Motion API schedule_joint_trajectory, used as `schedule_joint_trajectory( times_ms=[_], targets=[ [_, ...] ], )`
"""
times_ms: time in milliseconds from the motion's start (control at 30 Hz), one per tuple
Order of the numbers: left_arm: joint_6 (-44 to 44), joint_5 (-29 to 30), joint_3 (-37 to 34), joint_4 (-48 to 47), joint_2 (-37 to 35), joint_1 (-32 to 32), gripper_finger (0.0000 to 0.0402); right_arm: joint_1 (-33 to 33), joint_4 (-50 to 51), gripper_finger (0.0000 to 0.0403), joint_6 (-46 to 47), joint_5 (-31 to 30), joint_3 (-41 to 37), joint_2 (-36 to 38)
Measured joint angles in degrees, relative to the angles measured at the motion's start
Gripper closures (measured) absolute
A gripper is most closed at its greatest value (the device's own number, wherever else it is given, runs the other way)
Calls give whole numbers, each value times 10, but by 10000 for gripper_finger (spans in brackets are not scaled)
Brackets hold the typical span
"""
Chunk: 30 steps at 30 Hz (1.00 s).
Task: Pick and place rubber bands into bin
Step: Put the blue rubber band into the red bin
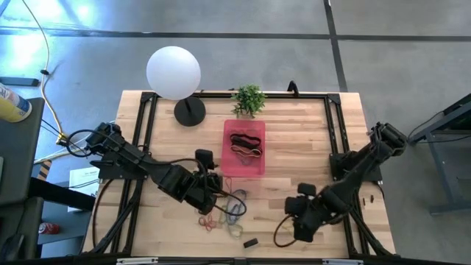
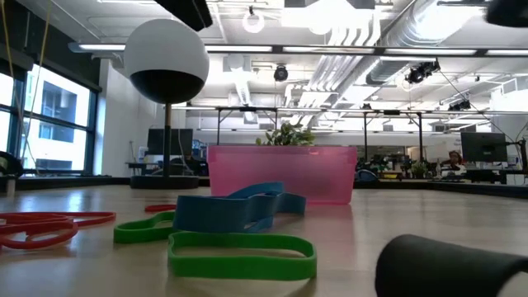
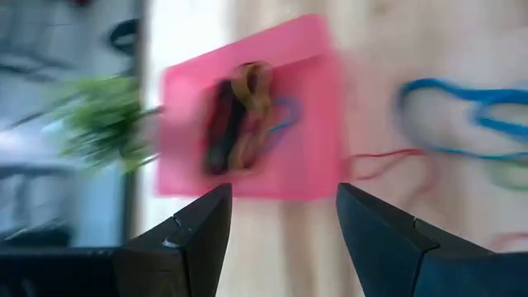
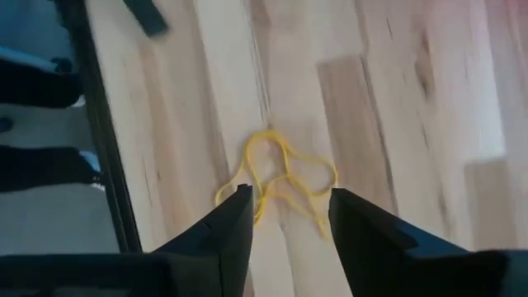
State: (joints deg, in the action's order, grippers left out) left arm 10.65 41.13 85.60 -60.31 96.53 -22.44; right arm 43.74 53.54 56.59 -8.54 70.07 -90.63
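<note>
**Rubber bands and bin on the bench**

While the released left gripper hovers beside the bin at mid-bench, loose rubber bands lie toward the front edge; the right gripper, spread, overhangs yellow bands.

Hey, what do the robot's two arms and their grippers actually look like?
Both arms are black, built of chunky jointed segments. The left arm has thin black cables looping near its base, and a black cable loop hangs beside the right arm. Each ends in a gripper with two dark, flat, wedge-shaped fingers: the left gripper and the right gripper. No markings show.
</note>
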Motion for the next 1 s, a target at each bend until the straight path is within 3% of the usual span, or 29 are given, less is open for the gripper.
schedule_joint_trajectory(
  times_ms=[200,500,733,1000],
  targets=[
    [-63,-226,0,113,23,41,193,38,-58,257,126,-3,-58,0],
    [-63,-368,0,195,120,87,193,102,-80,256,273,-32,-118,0],
    [-69,-375,-1,213,179,94,193,130,-89,256,303,-50,-129,0],
    [31,-341,0,224,210,94,193,134,-86,263,304,-66,-129,-1]
  ],
)
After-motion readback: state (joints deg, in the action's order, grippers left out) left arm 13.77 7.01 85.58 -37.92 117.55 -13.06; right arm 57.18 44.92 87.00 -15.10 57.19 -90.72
